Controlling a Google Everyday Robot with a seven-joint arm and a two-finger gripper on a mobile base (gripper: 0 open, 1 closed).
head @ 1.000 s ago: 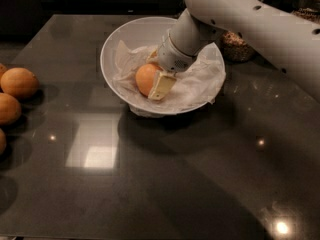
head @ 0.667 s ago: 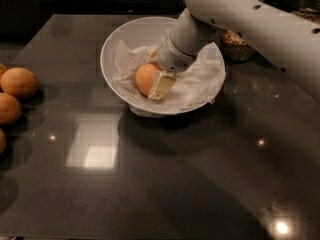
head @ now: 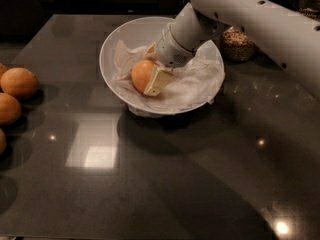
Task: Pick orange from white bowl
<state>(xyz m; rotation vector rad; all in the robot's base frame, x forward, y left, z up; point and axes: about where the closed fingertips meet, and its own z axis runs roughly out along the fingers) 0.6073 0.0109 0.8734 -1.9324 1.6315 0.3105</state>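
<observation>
The orange (head: 141,75) lies in the left half of the white bowl (head: 112,41), on crumpled white paper (head: 195,86). The bowl stands at the back middle of the dark table. My gripper (head: 152,66) reaches down into the bowl from the upper right. Its cream fingers sit on either side of the orange: one finger (head: 158,81) against the near right side, the other behind the fruit. The gripper is shut on the orange, which is still low inside the bowl.
Several duller tan-orange fruits (head: 19,82) lie grouped at the table's left edge. A glass jar of grains (head: 237,43) stands just behind the bowl on the right. My white arm (head: 260,19) crosses the upper right. The dark tabletop (head: 165,184) stretches toward the front.
The gripper and the orange have shifted together very slightly up and to the left inside the bowl. The bowl and the other fruits have not moved.
</observation>
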